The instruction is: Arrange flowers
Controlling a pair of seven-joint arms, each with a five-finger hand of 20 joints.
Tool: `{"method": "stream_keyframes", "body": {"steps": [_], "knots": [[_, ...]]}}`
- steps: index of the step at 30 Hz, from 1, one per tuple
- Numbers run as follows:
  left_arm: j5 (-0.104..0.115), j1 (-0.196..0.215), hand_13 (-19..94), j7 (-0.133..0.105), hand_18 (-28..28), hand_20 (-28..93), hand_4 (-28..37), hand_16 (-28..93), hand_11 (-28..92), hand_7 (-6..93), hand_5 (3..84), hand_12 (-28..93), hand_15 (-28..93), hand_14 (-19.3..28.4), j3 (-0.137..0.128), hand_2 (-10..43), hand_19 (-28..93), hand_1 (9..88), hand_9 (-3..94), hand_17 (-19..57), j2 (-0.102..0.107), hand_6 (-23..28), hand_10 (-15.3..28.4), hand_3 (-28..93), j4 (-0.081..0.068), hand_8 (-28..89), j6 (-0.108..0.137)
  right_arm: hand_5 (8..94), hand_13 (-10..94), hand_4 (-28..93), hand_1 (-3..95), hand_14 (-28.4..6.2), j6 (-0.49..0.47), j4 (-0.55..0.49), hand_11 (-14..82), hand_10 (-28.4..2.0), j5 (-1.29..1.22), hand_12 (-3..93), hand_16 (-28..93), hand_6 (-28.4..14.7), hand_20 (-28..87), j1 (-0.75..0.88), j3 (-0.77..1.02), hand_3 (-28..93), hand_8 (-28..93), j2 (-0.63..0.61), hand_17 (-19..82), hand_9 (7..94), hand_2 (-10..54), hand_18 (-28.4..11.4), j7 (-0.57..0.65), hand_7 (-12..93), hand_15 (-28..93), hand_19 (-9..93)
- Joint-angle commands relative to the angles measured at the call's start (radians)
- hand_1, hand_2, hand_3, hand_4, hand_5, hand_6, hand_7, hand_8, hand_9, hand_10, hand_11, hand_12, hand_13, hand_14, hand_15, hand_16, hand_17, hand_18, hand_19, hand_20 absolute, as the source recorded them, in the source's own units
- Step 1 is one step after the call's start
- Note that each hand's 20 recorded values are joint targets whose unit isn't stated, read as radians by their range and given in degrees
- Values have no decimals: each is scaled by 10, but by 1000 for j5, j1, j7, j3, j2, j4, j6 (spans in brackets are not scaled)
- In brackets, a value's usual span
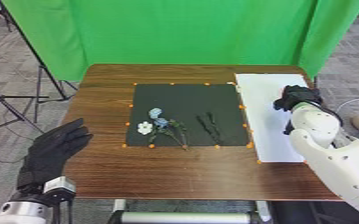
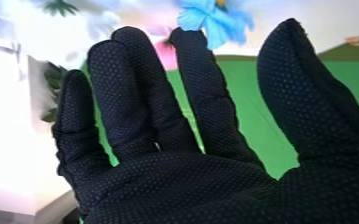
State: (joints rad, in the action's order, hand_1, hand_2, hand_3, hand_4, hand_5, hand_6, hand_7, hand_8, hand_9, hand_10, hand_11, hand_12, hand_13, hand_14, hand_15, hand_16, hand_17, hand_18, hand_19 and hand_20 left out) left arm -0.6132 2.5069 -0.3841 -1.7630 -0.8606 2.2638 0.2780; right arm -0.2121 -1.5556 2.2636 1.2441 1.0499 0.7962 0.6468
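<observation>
Tabletop of brown wood [image 1: 104,180], seen in the head view, with artificial-looking flowers laid out before two gloved hands. Left of centre lies a dark mat [image 1: 220,100], bordered by small orange markers [image 1: 249,145]; whether these bear any lettering is too small to tell. On the left part of the mat, an upper blue flower [image 1: 155,112] lies just above a lower blue flower [image 1: 161,122], and a white flower [image 1: 145,128] lies beside the latter, to its left. Slender flower stems [image 1: 172,136] extend from this group toward the near edge of the mat. Dark, narrow stems [image 1: 213,131] lie apart from them, on the right side of the same mat. To the right of the mat is a white sheet [image 1: 278,145]. The right hand [image 1: 297,96] is over the far part of this sheet; in the right wrist view its fingers [image 2: 118,95] are extended and the thumb [image 2: 291,85] stands apart, in a released state. Beyond its fingertips appear a blue bloom [image 2: 213,22], pink petals [image 2: 166,54], whitish blooms [image 2: 60,30] and green leaves [image 2: 61,7]; contact between bloom and fingertip cannot be determined. The left hand [image 1: 51,155] is off the table's left edge, likewise released, its fingers extended. Green cloth [image 1: 193,30] stands behind the table.
</observation>
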Motion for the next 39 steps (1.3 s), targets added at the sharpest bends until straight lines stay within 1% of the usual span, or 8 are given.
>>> {"method": "stream_keyframes", "body": {"steps": [1, 10, 20, 25, 27, 29, 32, 39], "knots": [[3, 12, 274, 7, 214, 116, -121, -122, 348, 125, 457, 87, 573, 284, -8, 51, 575, 273, 381, -97, -11, 138, 225, 828, 0, -81, -7, 558, 388, -271, 242, -220, -17, 34, 300, -209, 26, 183, 151, -41, 411, 18, 9, 872, -137, 27, 71, 535, -10, -280, 9, 184, 771, 693], [-1, -5, 275, 15, 214, 116, -122, -123, 347, 123, 458, 87, 572, 284, 5, 51, 575, 273, 381, -96, -12, 138, 226, 828, -3, -80, -11, 544, 392, -274, 246, -216, 21, 48, 302, -206, 44, 183, 150, -38, 411, -9, -24, 870, -136, 44, 71, 536, -12, -282, 0, 181, 771, 694], [2, -1, 275, 13, 214, 116, -122, -123, 348, 124, 457, 87, 573, 284, 2, 51, 575, 273, 380, -97, -13, 137, 224, 828, -2, -81, -9, 570, 415, -279, 268, -204, 44, 69, 312, -193, 83, 180, 149, -28, 410, -14, -52, 855, -141, 48, 76, 563, -19, -283, 11, 192, 768, 695], [1, -6, 274, 15, 214, 116, -122, -123, 348, 124, 457, 86, 572, 284, 4, 51, 575, 273, 380, -97, -12, 138, 224, 828, -3, -81, -11, 627, 462, -282, 327, -171, 65, 94, 337, -163, 119, 181, 162, -1, 401, -19, -70, 824, -152, 53, 99, 627, -32, -277, 23, 216, 758, 704], [-2, -8, 274, 18, 214, 116, -122, -123, 348, 124, 457, 86, 572, 284, 3, 52, 575, 274, 380, -97, -15, 138, 224, 828, -3, -81, -12, 665, 496, -282, 375, -150, 88, 107, 362, -137, 138, 189, 190, 5, 383, -19, -79, 785, -96, 52, 114, 676, -47, -269, 28, 230, 745, 715], [-4, -12, 274, 23, 214, 116, -122, -123, 348, 124, 457, 87, 572, 284, 1, 52, 575, 274, 380, -97, -17, 138, 224, 827, -5, -81, -16, 716, 536, -282, 433, -129, 113, 113, 373, -112, 146, 220, 202, 9, 372, -12, -81, 726, -50, 49, 130, 723, -54, -260, 31, 264, 737, 725], [-4, -7, 274, 20, 214, 116, -122, -123, 348, 124, 457, 87, 572, 284, 0, 52, 575, 274, 380, -97, -17, 137, 224, 827, -3, -81, -15, 777, 577, -283, 481, -108, 130, 110, 340, -82, 162, 288, 220, 17, 364, -3, -82, 705, -26, 43, 145, 782, -49, -250, 25, 281, 733, 735], [-5, 1, 275, 23, 213, 116, -122, -123, 348, 124, 457, 87, 573, 284, -6, 51, 575, 273, 381, -96, -19, 138, 224, 828, 0, -81, -15, 804, 600, -283, 510, -93, 207, 87, 320, -79, 184, 327, 274, 9, 365, -11, -115, 710, 4, 8, 159, 813, -58, -244, 17, 272, 721, 750]]}}
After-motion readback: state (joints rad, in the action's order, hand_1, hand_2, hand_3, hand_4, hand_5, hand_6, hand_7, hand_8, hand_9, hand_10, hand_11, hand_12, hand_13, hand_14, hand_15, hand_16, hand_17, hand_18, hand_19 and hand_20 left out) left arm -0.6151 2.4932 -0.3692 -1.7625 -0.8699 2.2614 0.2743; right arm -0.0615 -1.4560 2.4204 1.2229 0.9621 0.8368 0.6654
